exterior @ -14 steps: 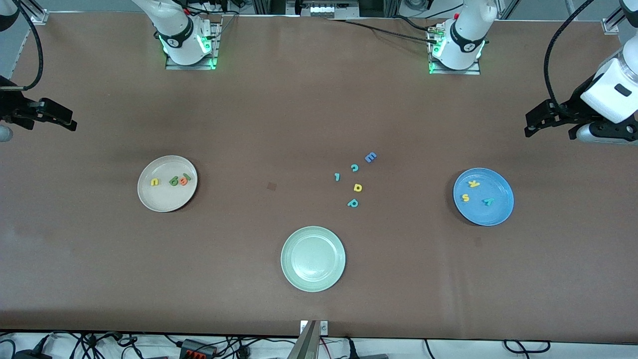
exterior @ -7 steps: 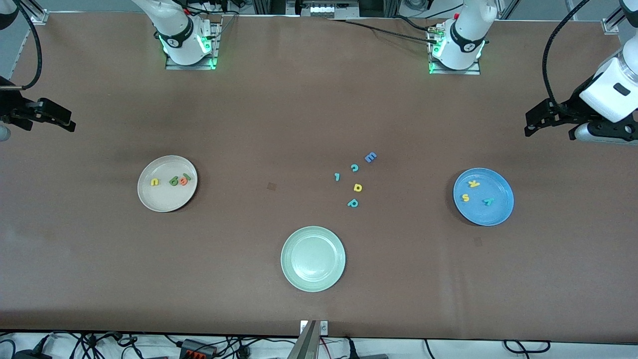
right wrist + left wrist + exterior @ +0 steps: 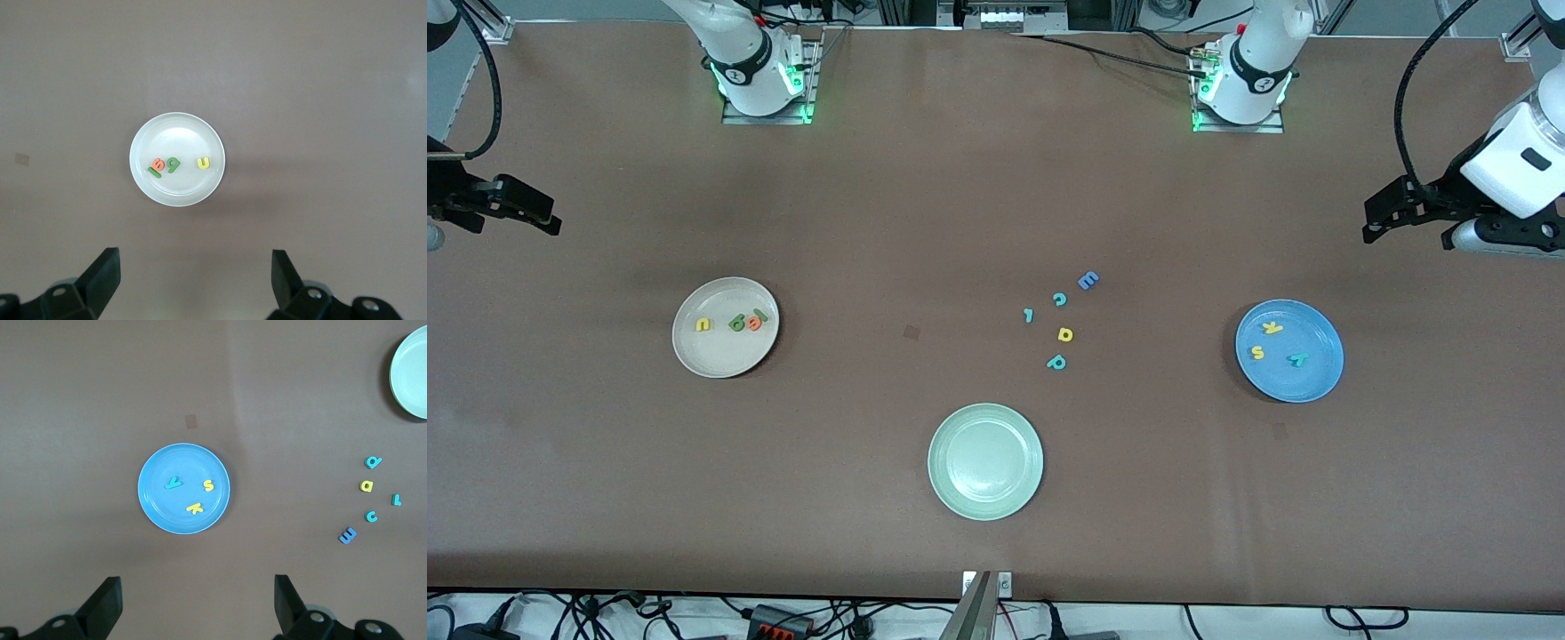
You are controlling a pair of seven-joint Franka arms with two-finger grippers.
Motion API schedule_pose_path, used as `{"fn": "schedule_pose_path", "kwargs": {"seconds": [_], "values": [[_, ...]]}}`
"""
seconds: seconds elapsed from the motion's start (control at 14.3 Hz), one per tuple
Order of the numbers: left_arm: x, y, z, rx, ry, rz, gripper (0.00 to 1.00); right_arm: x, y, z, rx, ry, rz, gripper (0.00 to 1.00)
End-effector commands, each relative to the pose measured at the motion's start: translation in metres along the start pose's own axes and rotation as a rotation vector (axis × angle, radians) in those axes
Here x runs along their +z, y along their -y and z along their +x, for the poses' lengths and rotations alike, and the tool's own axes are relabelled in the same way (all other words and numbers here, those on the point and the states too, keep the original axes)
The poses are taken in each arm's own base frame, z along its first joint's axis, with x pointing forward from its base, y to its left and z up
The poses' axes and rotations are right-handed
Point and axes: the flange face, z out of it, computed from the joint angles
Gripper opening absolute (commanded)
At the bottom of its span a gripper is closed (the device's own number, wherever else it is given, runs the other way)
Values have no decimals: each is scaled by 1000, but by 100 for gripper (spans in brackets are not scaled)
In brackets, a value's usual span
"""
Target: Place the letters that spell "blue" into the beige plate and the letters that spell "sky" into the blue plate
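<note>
The beige plate point(image 3: 720, 360) point(image 3: 177, 133) lies toward the right arm's end and holds the yellow u point(image 3: 703, 324), dark green b point(image 3: 737, 322), orange e point(image 3: 754, 322) and thin green l point(image 3: 764, 316). The blue plate point(image 3: 1307, 382) point(image 3: 160, 510), toward the left arm's end, holds the yellow k point(image 3: 1272, 327), yellow s point(image 3: 1257, 352) and teal y point(image 3: 1297, 359). My right gripper point(image 3: 543, 218) point(image 3: 194, 257) hangs open and empty high over its table end. Over the other end, my left gripper point(image 3: 1380, 220) point(image 3: 197, 583) is also open and empty.
A pale green plate point(image 3: 985, 460) sits near the front edge at mid-table. Loose letters lie between the plates: blue E point(image 3: 1088, 281), teal c point(image 3: 1059, 300), teal l-like piece point(image 3: 1029, 315), yellow d-shaped letter point(image 3: 1064, 334), teal p point(image 3: 1056, 362).
Both arms have shifted only a trifle at the table's ends. Plates and letters have not moved, and both grippers stay open.
</note>
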Motion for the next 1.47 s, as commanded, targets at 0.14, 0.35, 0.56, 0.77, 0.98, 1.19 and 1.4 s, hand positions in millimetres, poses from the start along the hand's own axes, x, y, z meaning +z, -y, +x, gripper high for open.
{"fn": "schedule_pose_path", "kwargs": {"seconds": [0.14,0.35,0.56,0.77,0.98,1.19,1.4], "values": [[-5,0,3,22,5,-12,100,-2,4,-2,-10,-14,-9,100],[-5,0,3,20,5,-12,100,2,4,0,-9,-8,-12,100],[-5,0,3,22,5,-12,100,4,2,1,-10,1,-3,100],[-5,0,3,23,5,-12,100,-3,4,-5,-10,-2,-11,100],[-5,0,3,22,5,-12,100,-5,3,-6,-7,-1,-11,100],[-5,1,3,20,5,-11,100,-5,3,-7,-5,-2,-11,100],[-5,0,3,22,5,-12,100,-2,3,-5,-6,-2,-11,100]]}}
